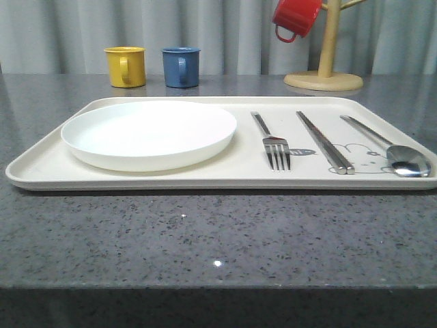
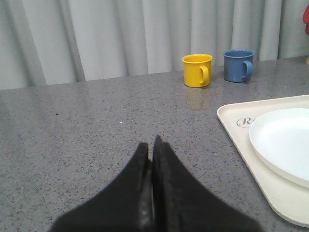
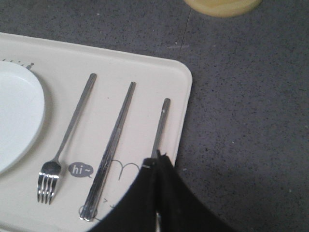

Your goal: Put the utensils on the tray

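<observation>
The cream tray (image 1: 205,182) lies on the grey table. On its right half rest the utensils, side by side: a fork (image 1: 273,142), a pair of chopsticks (image 1: 324,141) and a spoon (image 1: 389,145). The right wrist view has the fork (image 3: 67,135), the chopsticks (image 3: 113,145) and the spoon's handle (image 3: 162,125) from above. My right gripper (image 3: 158,157) is shut and empty over the spoon, hiding its bowl. My left gripper (image 2: 150,143) is shut and empty above bare table, left of the tray (image 2: 236,126).
A round white plate (image 1: 149,133) fills the tray's left half. A yellow mug (image 1: 125,66) and a blue mug (image 1: 181,66) stand behind the tray. At the back right a wooden mug tree (image 1: 326,58) holds a red mug (image 1: 295,17).
</observation>
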Controlling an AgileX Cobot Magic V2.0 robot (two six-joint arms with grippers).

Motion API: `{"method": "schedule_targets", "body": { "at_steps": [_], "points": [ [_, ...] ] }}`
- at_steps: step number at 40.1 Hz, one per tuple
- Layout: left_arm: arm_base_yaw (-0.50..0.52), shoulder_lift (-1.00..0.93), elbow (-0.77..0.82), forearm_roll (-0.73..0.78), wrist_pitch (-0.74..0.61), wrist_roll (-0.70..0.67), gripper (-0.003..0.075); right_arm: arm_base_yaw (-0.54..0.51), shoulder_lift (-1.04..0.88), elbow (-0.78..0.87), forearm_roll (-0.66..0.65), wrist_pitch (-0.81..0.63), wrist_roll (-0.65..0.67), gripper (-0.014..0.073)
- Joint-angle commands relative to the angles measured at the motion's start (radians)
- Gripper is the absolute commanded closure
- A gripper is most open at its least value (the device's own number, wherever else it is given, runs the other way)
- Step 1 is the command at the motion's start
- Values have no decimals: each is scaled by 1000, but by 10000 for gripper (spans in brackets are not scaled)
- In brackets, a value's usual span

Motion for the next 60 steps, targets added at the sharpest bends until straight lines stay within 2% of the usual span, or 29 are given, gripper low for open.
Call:
{"method": "schedule_targets", "body": {
  "at_steps": [1, 7, 10, 16, 22, 60],
  "points": [
    [1, 11, -27, -10, -82, -7, 738, -1, -157, 159, -8, -228, -26, 624],
    [1, 11, -27, -10, -82, -7, 738, -1, -384, 422, -8, -370, -26, 624],
    [1, 11, -27, -10, -82, -7, 738, -1, -511, 518, -8, -391, -26, 624],
    [1, 11, -27, -10, -82, -7, 738, -1, -738, 623, -8, -388, -26, 624],
    [1, 11, -27, -10, -82, -7, 738, -1, -902, 649, -8, -364, -26, 624],
    [1, 11, -27, -10, -82, -7, 738, -1, -946, 649, -8, -340, -26, 624]
  ]
}}
